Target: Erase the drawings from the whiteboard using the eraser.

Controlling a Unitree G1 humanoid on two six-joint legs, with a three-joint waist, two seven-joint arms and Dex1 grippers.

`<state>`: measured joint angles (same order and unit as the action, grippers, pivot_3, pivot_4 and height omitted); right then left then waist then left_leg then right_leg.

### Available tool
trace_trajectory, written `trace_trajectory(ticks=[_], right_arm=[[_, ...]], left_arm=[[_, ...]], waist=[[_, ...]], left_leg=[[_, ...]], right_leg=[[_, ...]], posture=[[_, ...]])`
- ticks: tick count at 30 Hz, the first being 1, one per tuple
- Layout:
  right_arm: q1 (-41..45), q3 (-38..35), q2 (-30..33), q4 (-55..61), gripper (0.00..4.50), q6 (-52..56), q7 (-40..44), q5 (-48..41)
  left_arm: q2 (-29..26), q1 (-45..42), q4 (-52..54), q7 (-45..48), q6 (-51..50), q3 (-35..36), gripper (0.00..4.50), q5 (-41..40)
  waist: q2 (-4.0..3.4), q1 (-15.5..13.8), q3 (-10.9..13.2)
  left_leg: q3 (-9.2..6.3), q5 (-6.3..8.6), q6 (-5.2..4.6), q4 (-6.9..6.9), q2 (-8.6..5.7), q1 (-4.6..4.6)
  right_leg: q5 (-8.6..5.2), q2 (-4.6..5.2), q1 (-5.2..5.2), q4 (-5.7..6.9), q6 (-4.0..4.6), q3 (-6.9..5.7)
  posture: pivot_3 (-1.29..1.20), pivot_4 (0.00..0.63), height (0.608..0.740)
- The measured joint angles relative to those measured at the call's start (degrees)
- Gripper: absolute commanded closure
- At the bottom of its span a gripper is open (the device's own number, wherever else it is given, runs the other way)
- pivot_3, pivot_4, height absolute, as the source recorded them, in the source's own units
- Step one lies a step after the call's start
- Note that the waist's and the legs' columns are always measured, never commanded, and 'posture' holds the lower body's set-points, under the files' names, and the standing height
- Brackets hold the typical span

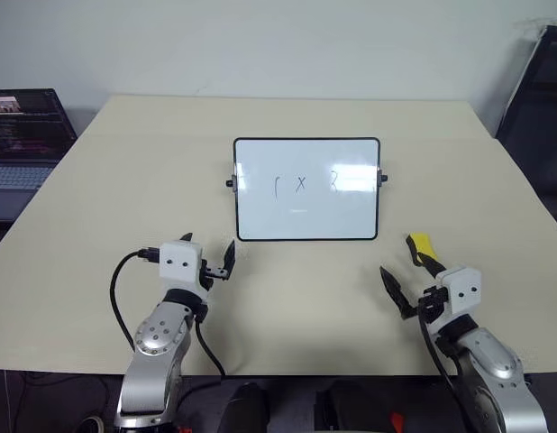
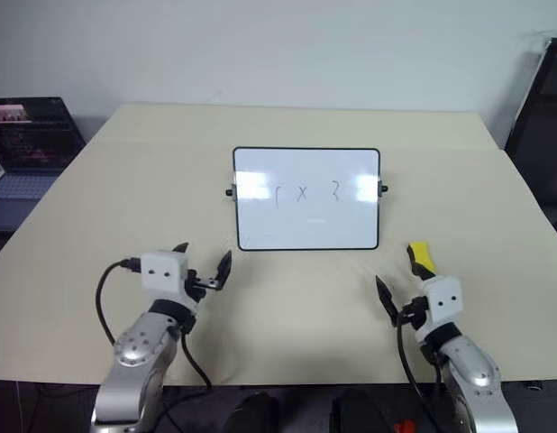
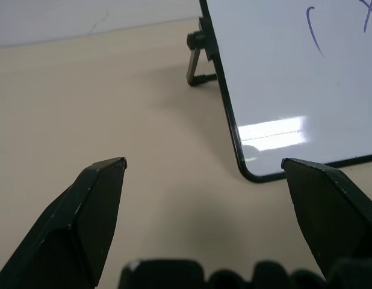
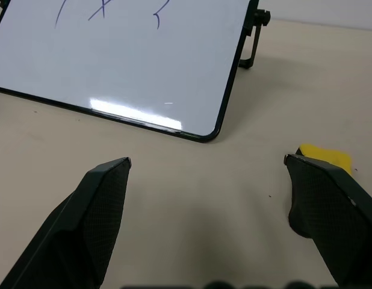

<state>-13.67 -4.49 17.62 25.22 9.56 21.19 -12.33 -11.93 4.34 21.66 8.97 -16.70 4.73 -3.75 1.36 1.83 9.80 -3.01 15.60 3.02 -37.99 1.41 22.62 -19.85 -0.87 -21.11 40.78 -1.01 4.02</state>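
We see the whiteboard (image 1: 306,189) propped upright on its small side stands near the middle of the pale surface (image 1: 98,189), its face tilted toward the robot. The drawings (image 1: 302,184), three thin dark marks in a row, sit across the upper middle of the board. The eraser (image 1: 424,247), a small yellow block with a black part, lies on the surface just off the board's lower right corner, apart from it. The left tool (image 1: 208,258) hovers in front of the board's lower left corner with its two black fingers spread apart and nothing between them. The right tool (image 1: 412,282) stands beside the eraser, fingers likewise wide apart; in the right wrist view one finger partly covers the eraser (image 4: 325,157), and we cannot tell whether they touch. A laptop (image 1: 24,144) rests beyond the surface's left edge.
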Motion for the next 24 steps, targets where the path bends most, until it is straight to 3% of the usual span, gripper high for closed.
trace_trajectory(ticks=[10, 16, 24], right_arm=[[6.00, 1.89, 0.04, -0.55, 0.03, 1.20, -1.28, 2.77], [9.41, 3.63, -0.05, -0.81, 0.03, 2.33, -1.04, 2.77], [9.14, 5.17, -0.76, 6.06, 0.03, 13.58, -5.81, 4.50]], left_arm=[[-0.39, -1.07, -4.16, 0.22, 2.38, 0.04, 0.00, 0.47], [-2.47, -5.88, -4.41, 1.66, -1.13, 5.31, 0.00, -4.33], [-17.13, -15.23, -3.49, 21.85, -14.67, 6.35, 0.00, -21.33]], waist=[[0.00, -0.10, 0.00], [0.01, -0.08, 0.01], [0.00, -0.26, 0.02]], left_leg=[[0.02, 0.00, 0.00, 0.03, -0.02, -0.04], [-0.02, 0.00, 0.00, 0.02, 0.00, -0.04], [-0.11, -0.02, 0.03, 0.00, 0.00, 0.15]], right_leg=[[0.00, -0.01, 0.01, 0.02, 0.00, 0.01], [0.00, -0.02, 0.02, 0.05, 0.00, -0.03], [0.00, -0.01, -0.14, 0.02, 0.01, -0.10]], posture=[[0.00, 0.150, 0.740], [0.00, 0.150, 0.740], [0.00, 0.150, 0.740]])
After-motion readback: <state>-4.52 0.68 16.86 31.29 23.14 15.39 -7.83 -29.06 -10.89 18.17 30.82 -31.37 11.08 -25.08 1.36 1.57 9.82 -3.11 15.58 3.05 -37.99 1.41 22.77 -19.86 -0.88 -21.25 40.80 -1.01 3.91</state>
